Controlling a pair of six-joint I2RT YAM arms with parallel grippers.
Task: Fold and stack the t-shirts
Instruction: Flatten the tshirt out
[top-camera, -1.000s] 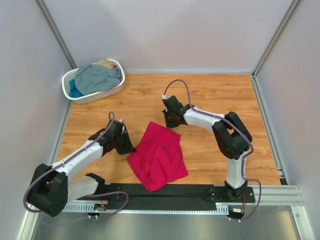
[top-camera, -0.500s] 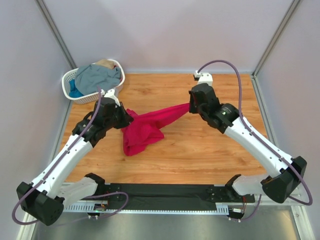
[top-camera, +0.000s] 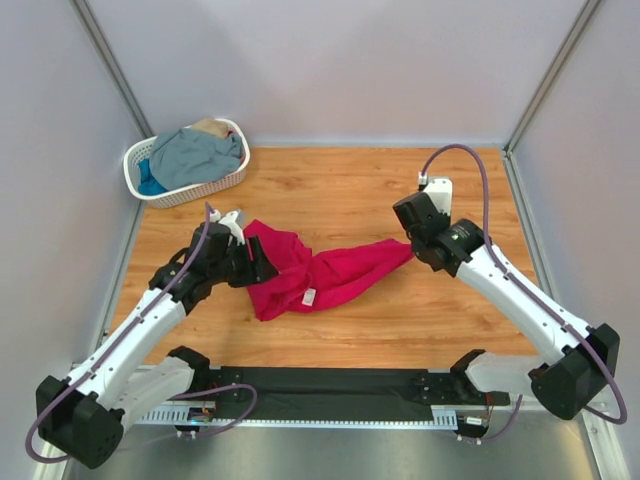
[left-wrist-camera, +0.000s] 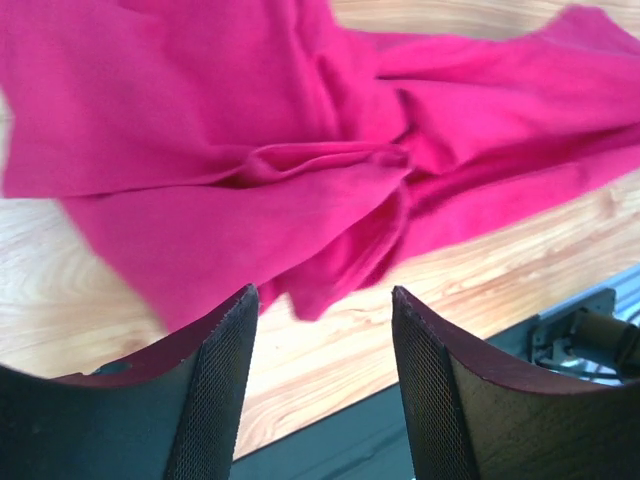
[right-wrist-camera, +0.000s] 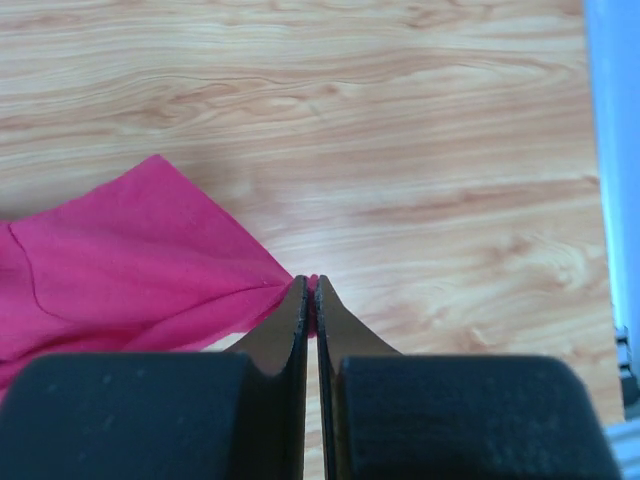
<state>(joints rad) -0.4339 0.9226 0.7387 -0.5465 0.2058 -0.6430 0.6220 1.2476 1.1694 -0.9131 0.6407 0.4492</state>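
Observation:
The crimson-pink t-shirt (top-camera: 320, 275) lies crumpled and stretched out across the wooden table between both arms. My left gripper (top-camera: 262, 262) hovers at its left end. In the left wrist view that gripper (left-wrist-camera: 324, 292) is open with nothing between its fingers, and the cloth (left-wrist-camera: 250, 150) lies just beyond the tips. My right gripper (top-camera: 408, 250) is shut on the shirt's right corner; the right wrist view shows the gripper (right-wrist-camera: 310, 280) pinching pink cloth (right-wrist-camera: 130, 260). The grey-blue t-shirt (top-camera: 195, 155), a bright blue one (top-camera: 150, 182) and a tan one (top-camera: 210, 127) lie heaped in the basket.
The white lattice basket (top-camera: 190, 188) stands at the table's back left corner. Grey walls close in the back and both sides. A black base rail (top-camera: 330, 385) runs along the near edge between the arm bases.
The left gripper has opened and let go of the pink shirt, which has dropped onto the table. The right gripper has pulled its corner further right and up. The left arm has risen.

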